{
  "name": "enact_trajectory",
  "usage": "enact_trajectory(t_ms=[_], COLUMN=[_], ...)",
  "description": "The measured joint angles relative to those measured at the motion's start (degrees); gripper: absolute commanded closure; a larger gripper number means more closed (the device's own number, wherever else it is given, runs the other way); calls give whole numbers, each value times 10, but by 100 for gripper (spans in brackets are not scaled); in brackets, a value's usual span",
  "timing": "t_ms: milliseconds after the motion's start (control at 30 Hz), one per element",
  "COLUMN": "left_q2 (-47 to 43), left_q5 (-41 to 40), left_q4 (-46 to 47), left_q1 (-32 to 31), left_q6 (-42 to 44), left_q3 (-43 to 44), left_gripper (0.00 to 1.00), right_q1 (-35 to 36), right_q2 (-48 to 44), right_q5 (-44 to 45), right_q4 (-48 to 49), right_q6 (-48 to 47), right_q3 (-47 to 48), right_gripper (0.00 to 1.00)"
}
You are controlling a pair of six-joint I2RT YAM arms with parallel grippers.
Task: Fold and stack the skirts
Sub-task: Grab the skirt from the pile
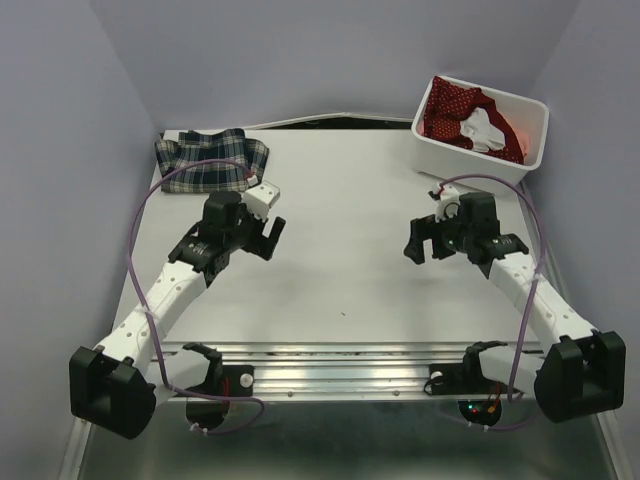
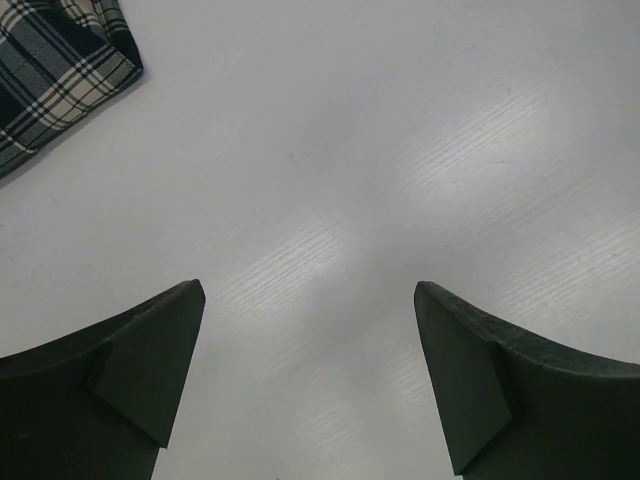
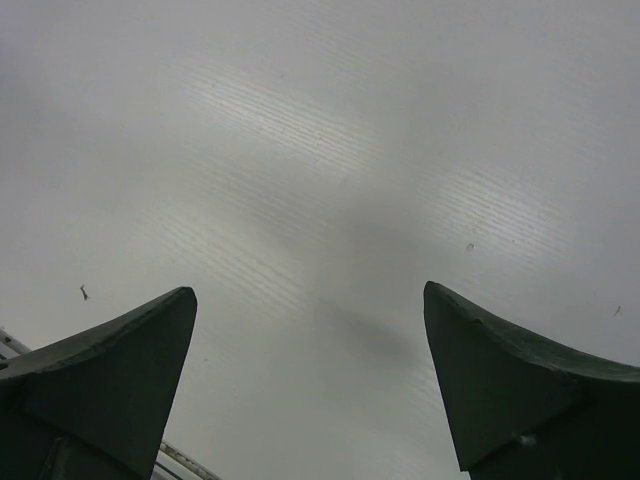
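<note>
Skirts counted from above: one green-navy-white plaid cloth skirt (image 1: 212,160) lies on the bench (image 1: 340,270) at its far left corner. One dark red white-dotted cloth skirt (image 1: 450,105) sits crumpled in the single white plastic bin (image 1: 470,160); the pinkish cloth beside it is unclear. Left hand (image 1: 268,238) and right hand (image 1: 425,238) hang released, empty.

Left wrist: left hand (image 2: 308,290) spread over bare bench, plaid corner (image 2: 60,70) apart.

Right wrist: right hand (image 3: 309,290) spread, nothing beneath.

Pulling the red skirt could drag the light bin or snag neighbouring cloth.
</note>
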Motion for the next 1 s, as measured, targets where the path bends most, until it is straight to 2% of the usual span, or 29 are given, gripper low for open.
enact_trajectory(t_ms=[100,233,400,500,767,867,1000], left_q2=[0,1,5,28,92,117,131], left_q5=[4,5,9,17,78,111,133], left_q4=[-11,-45,-66,-76,-97,-100,-104], left_q1=[0,0,0,3,48,71,77], left_q6=[9,24,32,29,-24,-43,-54], left_q3=[1,29,104,163,259,285,288], left_gripper=[2,1,2,2,1,2,2], right_q1=[0,0,-7,-32,-115,-141,-162], right_q2=[26,110,224,300,476,533,572], right_q5=[24,55,76,76,84,93,107], right_q4=[-12,-36,-53,-58,-82,-79,-67], right_q6=[-3,-7,-10,-8,35,56,70], right_q3=[18,121,326,473,752,823,846], right_gripper=[0,0,0,0,0,0,0])
